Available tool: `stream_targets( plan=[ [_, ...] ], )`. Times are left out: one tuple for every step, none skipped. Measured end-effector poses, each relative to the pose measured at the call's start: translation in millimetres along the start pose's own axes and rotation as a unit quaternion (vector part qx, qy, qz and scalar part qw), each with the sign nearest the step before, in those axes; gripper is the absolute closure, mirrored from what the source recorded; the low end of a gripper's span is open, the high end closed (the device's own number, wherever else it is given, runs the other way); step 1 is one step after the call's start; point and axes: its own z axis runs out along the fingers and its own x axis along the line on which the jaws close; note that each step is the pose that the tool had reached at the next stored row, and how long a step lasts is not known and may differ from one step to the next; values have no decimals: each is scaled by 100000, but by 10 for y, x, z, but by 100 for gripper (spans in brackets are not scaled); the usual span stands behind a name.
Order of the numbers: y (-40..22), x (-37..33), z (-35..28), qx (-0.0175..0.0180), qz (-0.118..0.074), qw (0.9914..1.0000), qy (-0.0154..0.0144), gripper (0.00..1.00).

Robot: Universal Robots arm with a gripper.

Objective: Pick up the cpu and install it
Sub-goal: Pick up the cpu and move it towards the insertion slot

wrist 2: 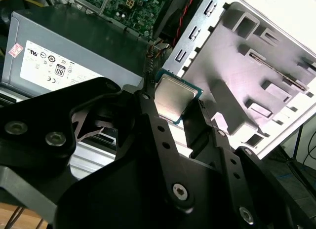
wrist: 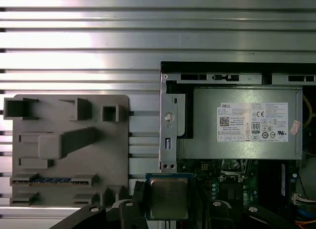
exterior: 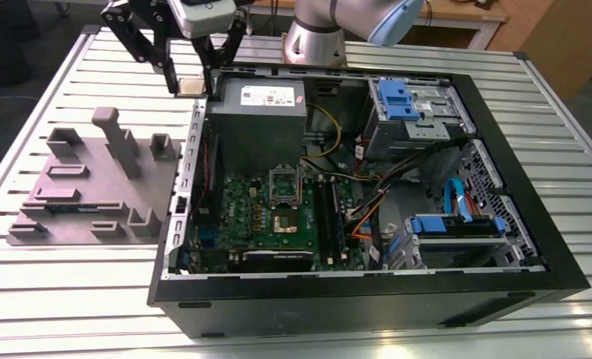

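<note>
A robot arm's gripper point(exterior: 190, 81) holds the cpu point(exterior: 189, 87) in the air above the far left corner of an open computer case point(exterior: 535, 247), just beside the power supply point(exterior: 261, 112). Its two black fingers point(wrist 2: 148, 108) are clenched on opposite edges of the small square chip. In both wrist views the silvery top of the cpu point(wrist 2: 174, 98) shows clearly between them, level and unobstructed.

The pick-up looks done and the step in hand is the carry. The chip hangs between the grey plastic fixture point(exterior: 87, 187) on the slatted table point(exterior: 77, 299) and the case, well apart from the socket point(exterior: 284, 218) in the middle of the green motherboard point(exterior: 276, 239). The socket's cover appears to be raised, though that is hard to make out.

The install is not yet done, and by these pictures it is the exacting part. The chip would have to travel past the power supply and over the board, then sit square with the socket and level before any release. A tilt or a turned corner could bend contacts. Cables point(exterior: 376, 202) and memory sticks point(exterior: 326, 206) lie close beside the socket, leaving the fingers little room.
</note>
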Motion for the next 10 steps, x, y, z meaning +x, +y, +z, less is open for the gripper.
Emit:
stream_targets(
  plan=[
    [0, -5, 0, 1, -1, 100000, 3, 53],
    [0, -10, 0, 1, -3, 100000, 1, 53],
    [0, -14, 0, 1, -2, 100000, 1, 53],
    [0, -19, 0, 2, 0, 100000, 1, 53],
    [0, -23, 0, 0, -1, 100000, 2, 53],
    [0, -28, 0, -2, -1, 100000, 0, 53],
    [0, -32, 0, -1, -1, 100000, 0, 53],
    [0, -37, 0, 1, 0, 100000, 0, 53],
    [0, -42, -1, 2, -2, 100000, 1, 53],
    [0, -51, 0, -1, -1, 100000, -1, 53]
  ],
)
